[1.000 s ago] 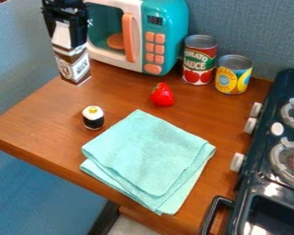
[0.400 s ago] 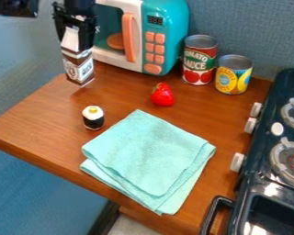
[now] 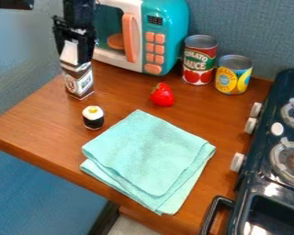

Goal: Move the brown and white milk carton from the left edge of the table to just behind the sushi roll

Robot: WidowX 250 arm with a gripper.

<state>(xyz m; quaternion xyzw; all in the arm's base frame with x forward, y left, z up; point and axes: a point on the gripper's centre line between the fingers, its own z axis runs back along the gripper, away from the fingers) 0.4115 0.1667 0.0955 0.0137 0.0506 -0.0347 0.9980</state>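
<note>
While the tool [image 3: 71, 45] is clamped on the upper part of the brown-&-white carton [image 3: 77, 81], the carton is roughly upright at the worktop's [image 3: 39, 114] L side in view, nr the toy microwave [image 3: 165, 27], w/ the small black-&-white roll [image 3: 93, 118] in front & strawberry [image 3: 162, 95] to its R; can't tell if its base touches wood

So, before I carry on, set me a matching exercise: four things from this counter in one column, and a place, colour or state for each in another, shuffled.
Things:
1. Carton
2. Strawberry
3. Cloth
4. Shorter can

Places, colours, states:
A. Beside the taller red can
B. Folded and lying flat on the counter
C. Held upright in the gripper
D. Red with a green top

Right pairs: 1-C, 2-D, 3-B, 4-A
</note>
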